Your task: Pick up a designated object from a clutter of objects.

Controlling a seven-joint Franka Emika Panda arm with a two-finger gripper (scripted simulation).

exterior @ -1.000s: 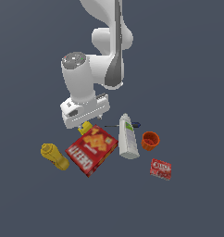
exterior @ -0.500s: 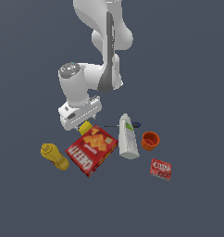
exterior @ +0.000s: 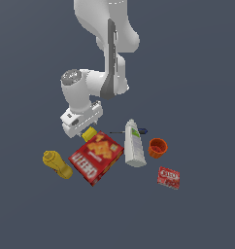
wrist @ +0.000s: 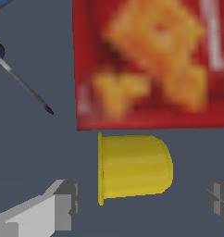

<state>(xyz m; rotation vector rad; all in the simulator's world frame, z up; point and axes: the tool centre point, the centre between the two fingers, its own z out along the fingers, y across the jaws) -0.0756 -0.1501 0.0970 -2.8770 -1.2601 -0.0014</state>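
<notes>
- We see the gripper spread wide over the small yellow can, one grey finger on each side of it and clear floor between pad and can on both sides; nothing is pinched.
- The can lies on its side on the grey floor, its flanged end turned toward one finger, its rounded end toward the other. We judge the jaws are lined up along its length for that reason, since its long side runs close against the box.
- The red cracker box lies flat just beside the can, with only a narrow strip of floor showing between them in the wrist view. We reckon a careless descent could clip the box edge.
- In the exterior view the arm's hand hangs low over the yellow can, which peeks out at the upper corner of the cracker box.
- The thin dark pen-like tool lies apart from the can, pointing toward the box.
- The white bottle, orange cup, small red box and yellow mustard bottle lie well apart from the hand.
- In our judgement the approach is nearly done but the grasp is not yet made; lowering, closing and lifting remain.
</notes>
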